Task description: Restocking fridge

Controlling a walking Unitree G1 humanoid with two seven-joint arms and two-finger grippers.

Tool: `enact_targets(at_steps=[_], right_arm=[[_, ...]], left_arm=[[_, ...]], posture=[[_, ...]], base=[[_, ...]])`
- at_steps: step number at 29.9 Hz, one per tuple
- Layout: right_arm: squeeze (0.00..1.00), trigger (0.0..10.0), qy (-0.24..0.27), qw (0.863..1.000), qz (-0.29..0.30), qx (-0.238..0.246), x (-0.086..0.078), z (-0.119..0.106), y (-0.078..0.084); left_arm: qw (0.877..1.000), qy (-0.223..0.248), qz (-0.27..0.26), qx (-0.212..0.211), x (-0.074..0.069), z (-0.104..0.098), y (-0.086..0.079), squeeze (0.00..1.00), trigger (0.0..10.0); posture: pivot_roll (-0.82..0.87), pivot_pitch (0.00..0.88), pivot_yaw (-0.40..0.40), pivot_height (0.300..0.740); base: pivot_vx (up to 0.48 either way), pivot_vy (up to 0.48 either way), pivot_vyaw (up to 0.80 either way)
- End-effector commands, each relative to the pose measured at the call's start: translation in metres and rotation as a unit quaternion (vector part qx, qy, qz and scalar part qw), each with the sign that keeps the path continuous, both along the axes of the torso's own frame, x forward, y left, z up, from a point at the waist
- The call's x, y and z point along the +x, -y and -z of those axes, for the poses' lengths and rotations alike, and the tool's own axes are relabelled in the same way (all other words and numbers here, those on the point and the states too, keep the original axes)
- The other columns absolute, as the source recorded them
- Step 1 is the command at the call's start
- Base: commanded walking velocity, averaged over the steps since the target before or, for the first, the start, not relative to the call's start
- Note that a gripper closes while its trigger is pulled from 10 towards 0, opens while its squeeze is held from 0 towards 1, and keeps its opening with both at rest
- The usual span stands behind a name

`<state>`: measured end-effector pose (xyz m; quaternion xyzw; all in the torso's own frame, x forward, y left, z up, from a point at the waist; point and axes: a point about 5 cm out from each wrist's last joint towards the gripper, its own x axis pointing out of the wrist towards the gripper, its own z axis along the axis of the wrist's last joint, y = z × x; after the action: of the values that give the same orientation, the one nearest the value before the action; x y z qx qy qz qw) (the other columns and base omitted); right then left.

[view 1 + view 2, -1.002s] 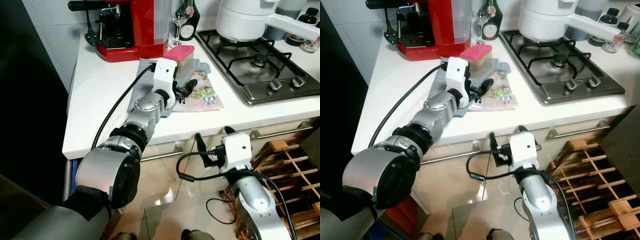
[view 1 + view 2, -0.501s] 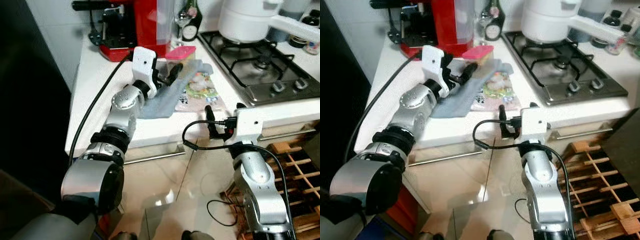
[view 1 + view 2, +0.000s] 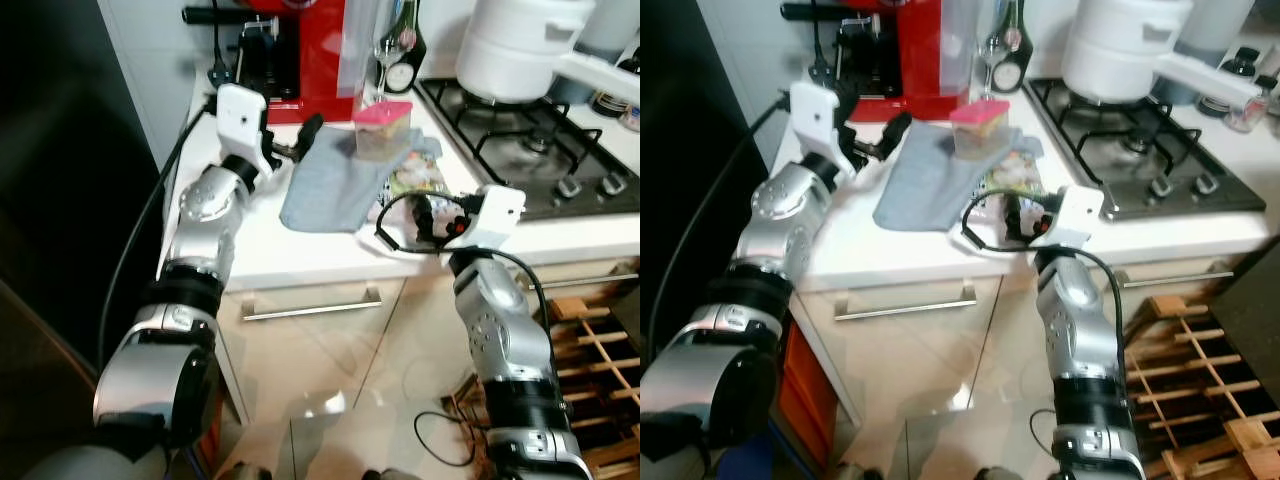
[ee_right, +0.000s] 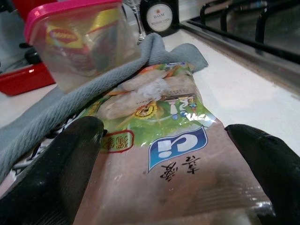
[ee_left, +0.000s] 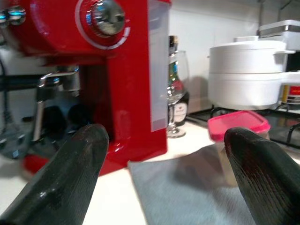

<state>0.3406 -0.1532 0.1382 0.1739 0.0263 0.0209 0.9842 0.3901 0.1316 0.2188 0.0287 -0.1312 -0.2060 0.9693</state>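
Risen from below the counter edge, the right gripper (image 4: 164, 154) now straddles the food packet (image 4: 164, 140), jaws open; the left gripper (image 5: 164, 154), also open, hovers near the grey cloth (image 3: 335, 180).

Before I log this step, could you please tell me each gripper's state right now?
Left gripper: open, holding nothing, above the grey cloth.
Right gripper: open, empty, at the food packet.

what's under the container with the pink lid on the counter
The pink-lidded container sits on a grey cloth. The food packet lies beside it, partly under the cloth. The counter beneath the cloth is hidden.
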Motion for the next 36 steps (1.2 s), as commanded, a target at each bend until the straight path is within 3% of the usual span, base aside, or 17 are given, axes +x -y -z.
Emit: enact_targets(at_steps=[1,8,11,12,13,14,22,36], right_arm=[[0.24,10.0,-0.038,0.999,0.001,0.034,0.002,0.012,-0.001],[0.23,10.0,-0.076,0.995,-0.007,0.069,0.012,0.01,-0.002],[0.24,10.0,-0.141,0.981,-0.009,0.136,0.015,0.017,-0.001],[0.24,8.8,-0.177,0.972,-0.019,0.153,0.015,0.024,-0.004],[0.24,8.8,-0.177,0.972,-0.019,0.153,0.015,0.024,-0.004],[0.25,0.0,-0.198,0.967,-0.032,0.154,0.015,0.028,-0.007],[0.25,0.0,-0.238,0.953,-0.069,0.176,0.018,0.029,-0.019],[0.25,0.0,-0.219,0.941,-0.119,0.229,0.023,0.01,-0.026]], left_arm=[[1.0,0.004,0.0,0.001,-0.001,-0.004,0.0,0.0,10.0],[1.0,-0.003,0.004,-0.004,-0.003,-0.007,0.004,0.0,10.0],[1.0,-0.012,0.005,-0.013,-0.002,-0.007,0.005,0.0,10.0],[1.0,-0.018,0.005,-0.02,-0.002,-0.007,0.005,0.0,10.0],[1.0,-0.018,0.005,-0.02,-0.002,-0.007,0.005,0.0,10.0],[1.0,-0.021,0.004,-0.022,-0.001,-0.007,0.006,0.0,10.0],[0.999,-0.034,0.004,-0.028,0.001,-0.007,0.01,0.0,10.0],[0.999,-0.041,0.006,-0.031,0.0,-0.006,0.013,0.0,10.0]], posture=[[-0.05,0.0,-0.039,0.74],[-0.06,0.0,-0.043,0.74],[-0.07,0.0,-0.043,0.74],[-0.07,0.0,-0.043,0.74],[-0.07,0.0,-0.043,0.74],[-0.08,0.0,-0.04,0.74],[-0.08,0.0,-0.041,0.74],[-0.09,0.0,-0.049,0.74]], base=[[0.0,0.0,0.0],[0.0,0.0,0.0],[0.0,0.0,0.0],[0.0,0.0,0.0],[0.0,0.0,0.0],[0.0,0.0,0.0],[0.0,0.0,0.0],[0.0,0.0,0.0]])
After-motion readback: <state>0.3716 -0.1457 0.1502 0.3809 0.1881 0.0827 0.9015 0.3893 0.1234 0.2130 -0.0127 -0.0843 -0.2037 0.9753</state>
